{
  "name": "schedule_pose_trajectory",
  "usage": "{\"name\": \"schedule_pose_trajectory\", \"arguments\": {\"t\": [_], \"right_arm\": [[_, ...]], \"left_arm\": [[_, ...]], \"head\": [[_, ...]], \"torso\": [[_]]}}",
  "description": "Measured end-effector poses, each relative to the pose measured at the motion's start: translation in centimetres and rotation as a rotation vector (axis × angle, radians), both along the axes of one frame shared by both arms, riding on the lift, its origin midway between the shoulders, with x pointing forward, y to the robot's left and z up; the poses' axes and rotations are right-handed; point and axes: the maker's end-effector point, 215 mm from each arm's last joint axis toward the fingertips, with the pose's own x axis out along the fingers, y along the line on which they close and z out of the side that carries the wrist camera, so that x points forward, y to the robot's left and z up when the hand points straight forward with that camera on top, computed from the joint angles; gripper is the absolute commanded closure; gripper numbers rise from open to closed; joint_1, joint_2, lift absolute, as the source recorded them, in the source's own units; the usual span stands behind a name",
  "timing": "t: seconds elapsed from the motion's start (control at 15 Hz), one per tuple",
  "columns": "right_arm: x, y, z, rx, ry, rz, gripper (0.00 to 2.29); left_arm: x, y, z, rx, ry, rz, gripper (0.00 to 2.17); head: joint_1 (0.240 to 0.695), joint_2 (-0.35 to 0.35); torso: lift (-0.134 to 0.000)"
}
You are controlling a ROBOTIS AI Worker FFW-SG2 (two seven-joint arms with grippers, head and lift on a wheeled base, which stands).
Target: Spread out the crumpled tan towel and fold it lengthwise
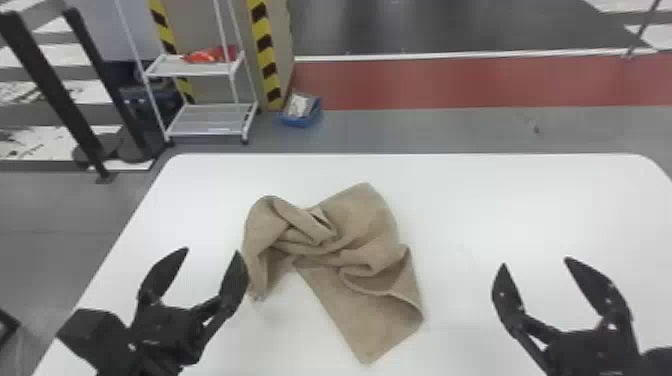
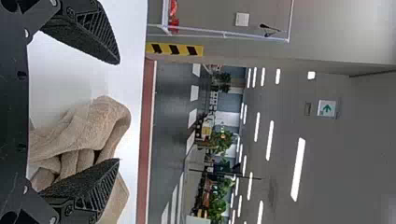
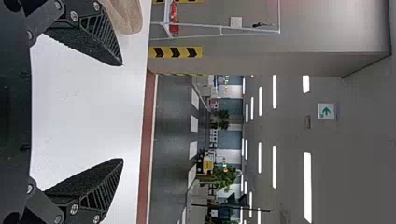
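Tan towel (image 1: 345,225) lies crumpled on the white table (image 1: 510,200), near the middle of the part that the head view shows. Its left portion is bunched into a thick loop, with one end hanging back toward the robot, and a rolled fold crosses the top beside a small dark hollow. To the right of that, a broader piece spreads toward the table's far edge and rounds off there. Wrinkles cross the middle, and below them a smoother flap runs toward the robot and ends in a corner; on its right side the hem curls up and over. The left gripper (image 1: 212,250) is at the near left of the towel, its two black fingers spread wide with nothing between them. I cannot tell whether its inner finger and the towel's left end touch. In the left wrist view, that finger partly covers the cloth behind it. The right gripper (image 1: 535,262) is well apart from the towel, on the right side, also open and holding nothing. Past the table, a white shelf cart (image 1: 207,120) stands on the floor with a blue bin (image 1: 300,121) near it.
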Motion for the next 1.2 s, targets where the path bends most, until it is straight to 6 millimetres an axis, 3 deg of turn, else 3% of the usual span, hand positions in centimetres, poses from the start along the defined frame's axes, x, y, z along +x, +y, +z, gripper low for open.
{"name": "schedule_pose_trajectory", "arguments": {"t": [0.6, 1.2], "right_arm": [[0.6, 1.4, -1.3, -0.058, 0.039, 0.030, 0.17], [0.6, 1.3, -1.5, -0.055, 0.044, 0.029, 0.17]], "left_arm": [[-1.6, -3.8, -4.1, -0.052, 0.087, -0.057, 0.21], [-1.8, -5.4, -8.0, -0.069, 0.190, -0.077, 0.27]], "head": [[0.695, 0.061], [0.695, 0.037]], "torso": [[-0.124], [-0.124]]}}
